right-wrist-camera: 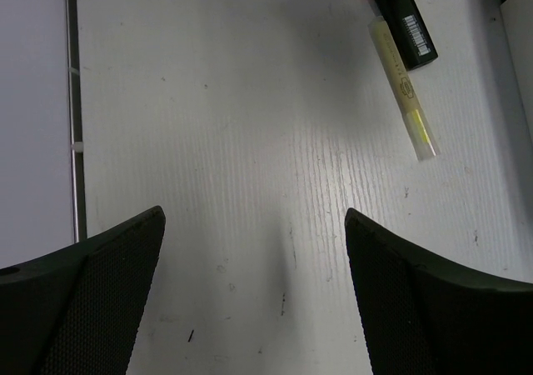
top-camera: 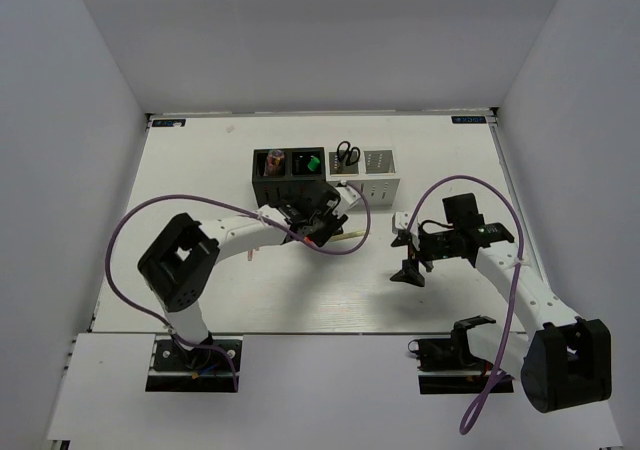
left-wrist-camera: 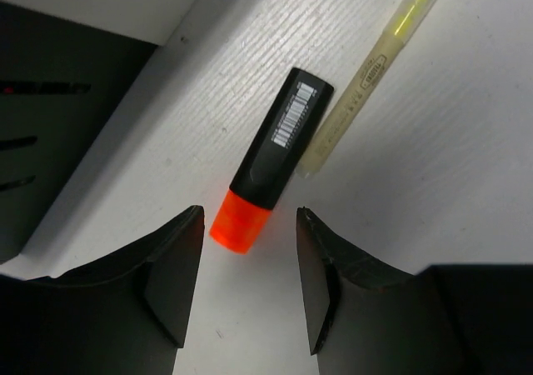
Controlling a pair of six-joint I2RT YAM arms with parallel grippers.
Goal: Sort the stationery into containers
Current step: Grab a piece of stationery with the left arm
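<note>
The containers stand in a row at the back: two black cups [top-camera: 290,165] and two white cups [top-camera: 365,170]. Black-handled scissors [top-camera: 348,153] stick up from the first white cup. A black marker with an orange cap [left-wrist-camera: 275,150] lies flat on the table beside a thin yellowish stick [left-wrist-camera: 358,83]. My left gripper [left-wrist-camera: 248,218] is open just over the marker's cap end, and its fingers [left-wrist-camera: 175,267] do not touch it. My right gripper [right-wrist-camera: 254,221] hangs open over bare table, with the marker [right-wrist-camera: 410,21] and the stick [right-wrist-camera: 405,100] far ahead of it.
A pinkish item [top-camera: 275,157] shows in the first black cup and a green one [top-camera: 313,162] in the second. The black cup's wall [left-wrist-camera: 50,125] is close on the left gripper's left. White walls enclose the table [top-camera: 200,170].
</note>
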